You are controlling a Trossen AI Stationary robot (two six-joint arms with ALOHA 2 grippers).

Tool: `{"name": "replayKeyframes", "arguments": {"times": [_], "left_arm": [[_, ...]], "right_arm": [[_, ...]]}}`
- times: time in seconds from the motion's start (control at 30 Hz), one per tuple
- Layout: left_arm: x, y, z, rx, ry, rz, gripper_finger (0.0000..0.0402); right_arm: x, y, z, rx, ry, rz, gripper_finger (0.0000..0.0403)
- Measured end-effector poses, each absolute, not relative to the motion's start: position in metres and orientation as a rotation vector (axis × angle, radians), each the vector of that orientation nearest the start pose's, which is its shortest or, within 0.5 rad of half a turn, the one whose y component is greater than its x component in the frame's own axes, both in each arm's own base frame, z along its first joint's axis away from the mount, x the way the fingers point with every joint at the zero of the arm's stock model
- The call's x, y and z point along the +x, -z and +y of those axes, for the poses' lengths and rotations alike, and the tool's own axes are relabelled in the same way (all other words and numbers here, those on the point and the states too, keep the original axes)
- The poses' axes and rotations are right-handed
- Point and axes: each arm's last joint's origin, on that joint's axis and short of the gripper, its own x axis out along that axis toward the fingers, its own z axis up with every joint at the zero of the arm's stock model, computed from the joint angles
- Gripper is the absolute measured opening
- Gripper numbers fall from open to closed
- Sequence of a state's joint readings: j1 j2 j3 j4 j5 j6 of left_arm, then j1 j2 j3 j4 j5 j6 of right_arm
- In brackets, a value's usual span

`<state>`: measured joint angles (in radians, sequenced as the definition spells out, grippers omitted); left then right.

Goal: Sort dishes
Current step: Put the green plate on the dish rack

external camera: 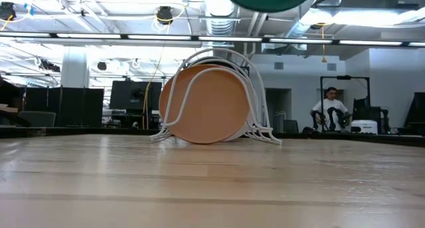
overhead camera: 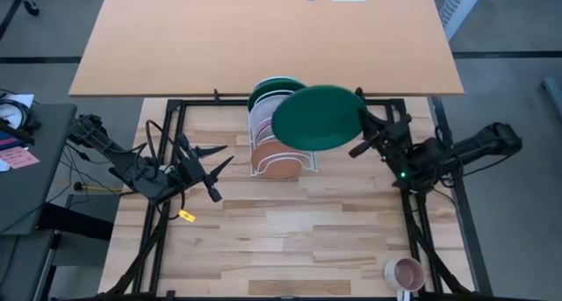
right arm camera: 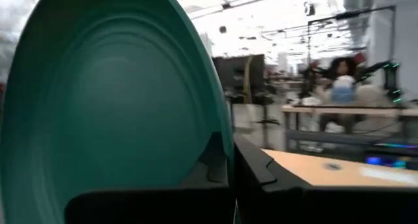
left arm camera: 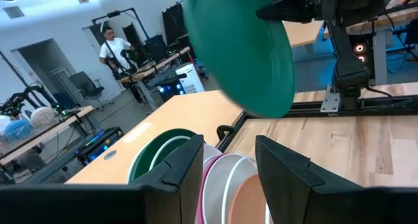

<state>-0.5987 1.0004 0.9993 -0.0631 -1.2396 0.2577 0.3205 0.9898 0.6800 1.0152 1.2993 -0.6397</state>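
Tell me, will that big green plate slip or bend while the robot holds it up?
It probably won't bend: the green plate keeps its round shape though the right gripper pinches only its rim. It might slip or swing, since all its width hangs off that one edge, high above the rack.

table (overhead camera: 290, 240): pale wood planks, slight sheen | green plate (overhead camera: 318, 117): smooth, slight sheen | rack (external camera: 255, 88): white-coated wire | brown plate (external camera: 207, 103): matt
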Motion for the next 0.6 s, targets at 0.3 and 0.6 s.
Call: {"name": "replayKeyframes", "arguments": {"times": [0.3, 0.6], "left_arm": [[0.180, -0.380, -0.090, 0.293, -0.633, 0.119, 0.0135], [0.180, -0.379, -0.090, 0.307, -0.632, 0.131, 0.0135]], "right_arm": [[0.196, -0.367, 0.041, -0.115, 1.116, -0.045, 0.0005], [0.196, -0.368, 0.040, -0.119, 1.130, -0.029, 0.0005]]}}
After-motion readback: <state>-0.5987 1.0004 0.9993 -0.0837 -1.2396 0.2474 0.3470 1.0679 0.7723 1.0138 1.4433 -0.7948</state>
